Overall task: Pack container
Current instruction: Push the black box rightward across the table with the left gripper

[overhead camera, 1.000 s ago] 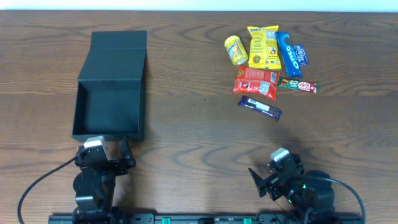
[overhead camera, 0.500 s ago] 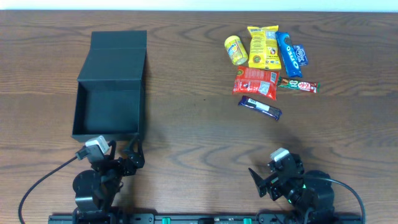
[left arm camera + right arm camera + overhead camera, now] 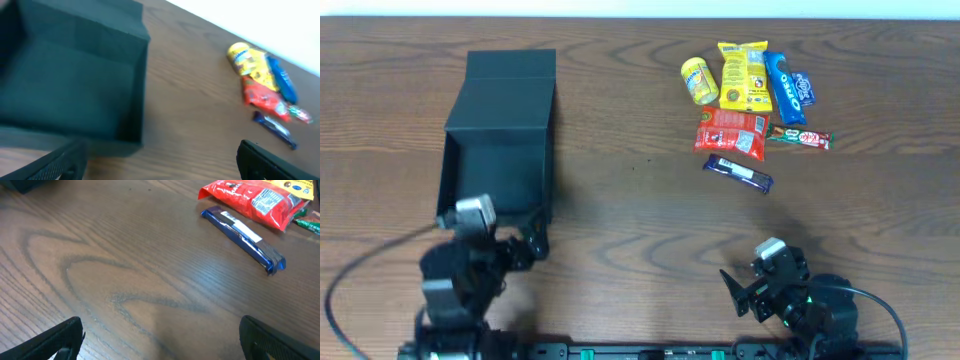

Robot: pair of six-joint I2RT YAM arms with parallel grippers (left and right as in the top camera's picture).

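Left pincer [image 3: 515, 245] and right pincer [image 3: 750, 280] gape wide, empty; the left, hard by the container [image 3: 546, 160], may knock it askew

Wooden table [image 3: 640, 215] bears a black container [image 3: 498, 172] and snack packets [image 3: 743, 76].

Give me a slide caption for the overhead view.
Open black box at left, snacks clustered at right on the wooden table; nothing packed yet.
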